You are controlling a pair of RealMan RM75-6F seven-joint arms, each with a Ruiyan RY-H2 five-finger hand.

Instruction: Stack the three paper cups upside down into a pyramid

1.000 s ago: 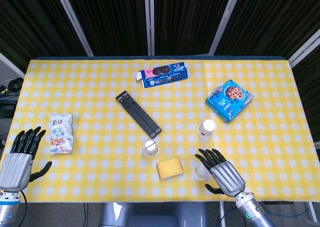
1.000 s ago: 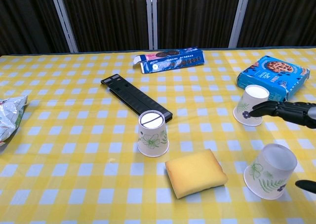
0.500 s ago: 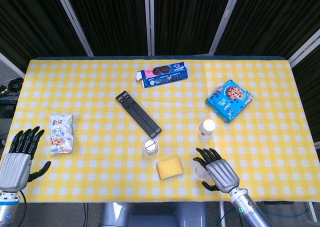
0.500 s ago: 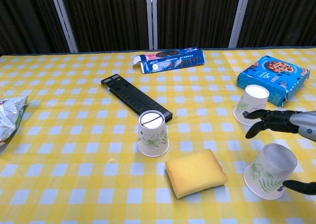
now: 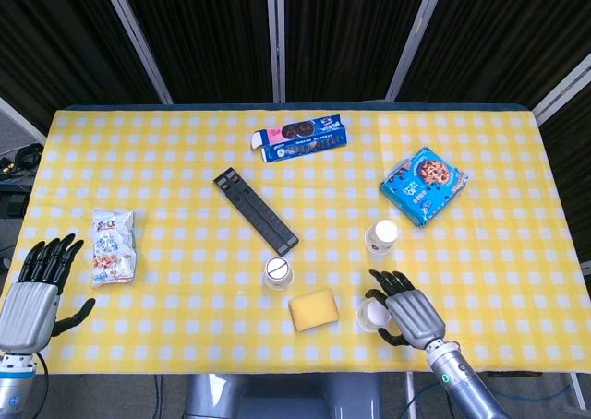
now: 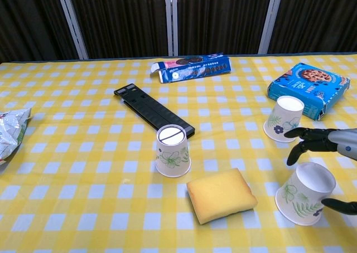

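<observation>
My right hand (image 5: 409,312) is open, fingers spread around the nearest paper cup (image 6: 305,193) without gripping it; the yellow sponge (image 6: 221,195) lies just beside; second cup (image 6: 283,118) sits near the cookie box (image 6: 308,88); third cup (image 6: 173,150) by the black strip (image 6: 153,111); my left hand (image 5: 35,291) rests open.

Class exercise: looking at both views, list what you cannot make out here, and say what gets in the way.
- Right hand: chest view, cut off by the right edge; whether it touches the nearest cup is unclear.
- Left hand: absent from chest view.
- Snack bag: chest view, cut by the left edge.
- Box lettering: too small.
</observation>
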